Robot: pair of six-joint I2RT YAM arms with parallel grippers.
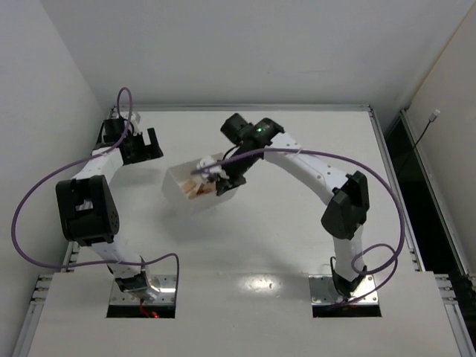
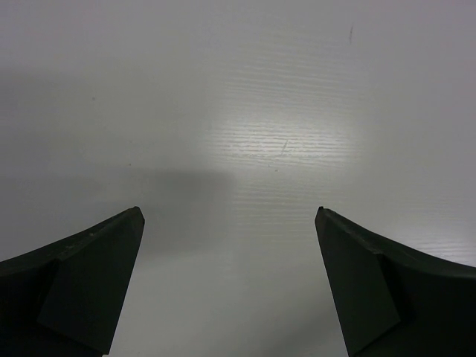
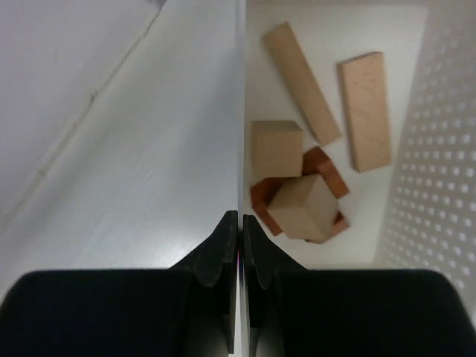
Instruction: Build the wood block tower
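Top view: white worktop [image 1: 297, 245], pale walls [image 1: 223, 52] around, purple cables [image 1: 44, 186] looping off both arms. Near the middle, a white tray [image 1: 178, 195] with the blocks [image 1: 197, 192] inside. At its rim, the right claw [image 1: 222, 178]; well apart over bare surface, the left claw [image 1: 145, 145].

Left wrist: claw spread wide, only glossy worktop beneath.

Right wrist: claw pinched shut on the tray's thin wall. Inside, two pale planks [image 3: 301, 82], two pale cubes [image 3: 276, 149], one lying on a reddish-brown piece [image 3: 321, 165].
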